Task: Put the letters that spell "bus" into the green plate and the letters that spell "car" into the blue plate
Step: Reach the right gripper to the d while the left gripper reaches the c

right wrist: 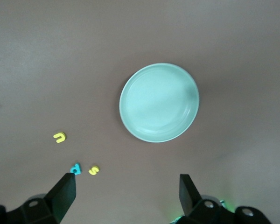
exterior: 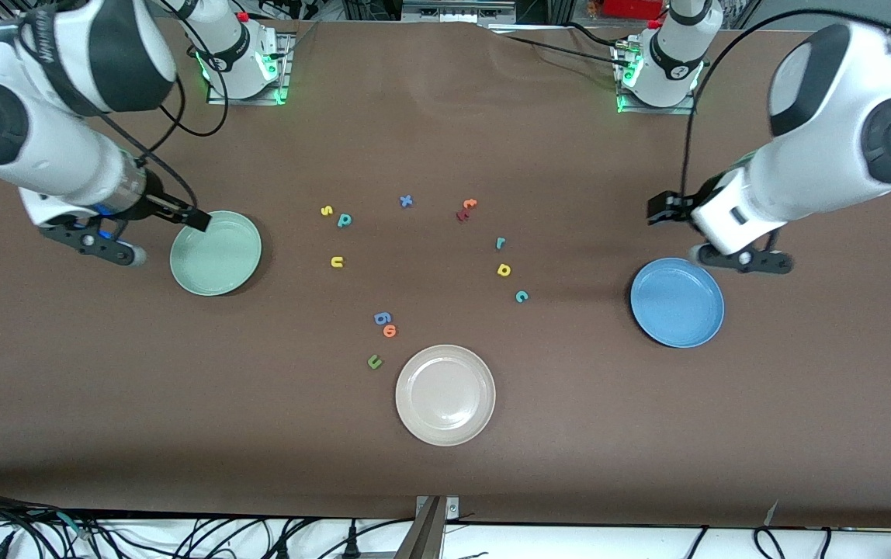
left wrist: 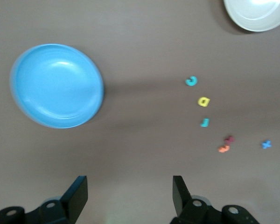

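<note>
My left end effector point(left wrist: 129, 198) hangs with its fingers apart and nothing between them, up in the air over bare worktop point(exterior: 445, 481) just beside the blue plate point(exterior: 677, 303), toward the left arm's end. My right end effector point(right wrist: 127, 198) is likewise spread wide and empty, over the worktop beside the green plate point(exterior: 215, 253) at the right arm's end. Both plates hold nothing yet.

Out from the left one, the "car" letters lie in a short line toward the middle of the worktop: the teal c point(exterior: 521, 296) closest to the blue plate, the yellow a point(exterior: 504, 270) next, then the small teal r point(exterior: 500, 243). They lie near each other but apart. Out from the right one sit the yellow u point(exterior: 337, 262), the teal p point(exterior: 344, 220) and the yellow s point(exterior: 327, 210), the last two just beside each other.

I judge these letters to be light, soft foam: they should squash a little and not break, but they lie flat and are tiny, so the fingers must come straight down to the surface and pinch across the outer edges of a stroke. Too firm a squeeze could flick one away; p and s need care so I lift only one. The orange and dark red letters point(exterior: 466, 210) beside the r stay put.
</note>
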`<move>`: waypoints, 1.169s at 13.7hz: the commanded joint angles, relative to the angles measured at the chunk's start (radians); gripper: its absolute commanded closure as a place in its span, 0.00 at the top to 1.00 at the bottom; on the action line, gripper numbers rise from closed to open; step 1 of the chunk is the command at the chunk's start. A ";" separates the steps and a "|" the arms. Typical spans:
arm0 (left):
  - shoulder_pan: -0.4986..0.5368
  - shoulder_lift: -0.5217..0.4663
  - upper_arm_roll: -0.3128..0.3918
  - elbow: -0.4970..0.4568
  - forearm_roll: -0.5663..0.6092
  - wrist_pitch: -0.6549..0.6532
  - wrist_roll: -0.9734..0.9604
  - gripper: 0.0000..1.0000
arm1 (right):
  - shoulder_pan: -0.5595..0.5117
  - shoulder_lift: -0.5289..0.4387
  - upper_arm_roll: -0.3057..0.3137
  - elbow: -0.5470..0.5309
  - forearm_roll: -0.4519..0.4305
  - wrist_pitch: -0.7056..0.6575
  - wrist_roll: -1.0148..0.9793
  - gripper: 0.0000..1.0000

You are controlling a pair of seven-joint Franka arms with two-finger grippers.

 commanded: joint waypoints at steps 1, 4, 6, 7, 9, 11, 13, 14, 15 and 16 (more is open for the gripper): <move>-0.097 0.116 0.013 0.095 -0.005 0.027 -0.076 0.89 | 0.013 -0.016 0.046 -0.095 0.066 0.077 0.164 0.98; -0.142 0.165 0.010 0.099 -0.002 0.139 -0.118 0.90 | 0.013 -0.028 0.110 -0.219 0.104 0.195 0.288 0.98; -0.146 0.212 0.010 0.105 -0.014 0.165 -0.120 0.87 | 0.013 -0.042 0.167 -0.329 0.104 0.343 0.368 0.98; -0.163 0.223 0.010 0.105 -0.012 0.179 -0.138 0.83 | 0.013 -0.041 0.192 -0.366 0.104 0.402 0.403 0.98; -0.215 0.246 0.013 0.103 0.001 0.196 -0.188 0.83 | 0.013 -0.012 0.230 -0.434 0.104 0.506 0.419 0.98; -0.238 0.265 0.013 0.100 0.003 0.242 -0.250 0.78 | 0.013 0.013 0.261 -0.504 0.104 0.621 0.419 0.98; -0.257 0.295 0.014 0.102 0.008 0.250 -0.259 0.74 | 0.015 0.056 0.285 -0.515 0.104 0.651 0.420 0.97; -0.263 0.299 0.014 0.102 0.036 0.250 -0.253 0.74 | 0.015 0.082 0.293 -0.515 0.104 0.674 0.422 0.95; -0.266 0.305 0.013 0.102 0.072 0.250 -0.259 0.76 | 0.015 0.108 0.301 -0.520 0.104 0.701 0.423 0.95; -0.266 0.306 0.013 0.106 0.075 0.250 -0.265 0.79 | 0.015 0.132 0.308 -0.525 0.104 0.734 0.423 0.95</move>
